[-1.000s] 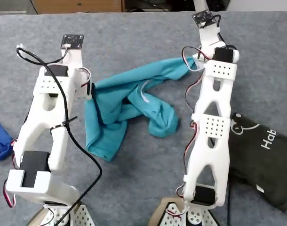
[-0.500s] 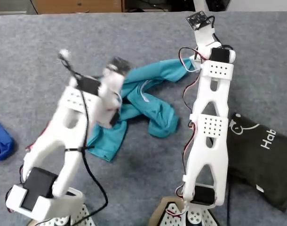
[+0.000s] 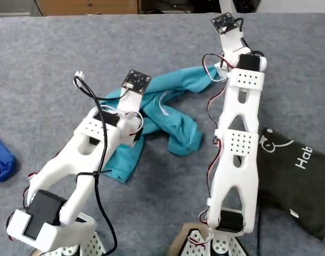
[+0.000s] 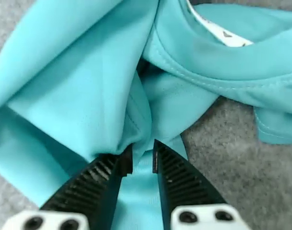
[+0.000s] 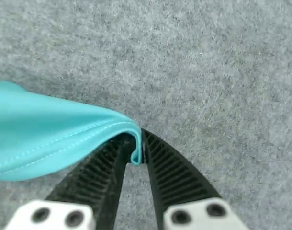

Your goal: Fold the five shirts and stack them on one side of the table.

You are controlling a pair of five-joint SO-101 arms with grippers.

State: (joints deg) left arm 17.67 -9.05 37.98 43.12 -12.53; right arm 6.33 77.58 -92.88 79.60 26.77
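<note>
Two white robot arms work on a crumpled teal shirt (image 3: 173, 120) near the middle of a grey felt table (image 3: 56, 48)
The shirt lies bunched and twisted, neckline with its pale inner band facing up, one sleeve stretched toward the far right. The left gripper (image 4: 142, 157) is partly open at a raised fold in the shirt's body; the right gripper (image 5: 139, 153) pinches the stitched hem at the sleeve's tip. A black garment (image 3: 295, 181) lies at the right edge, a blue cloth (image 3: 0, 160) at the left
</note>
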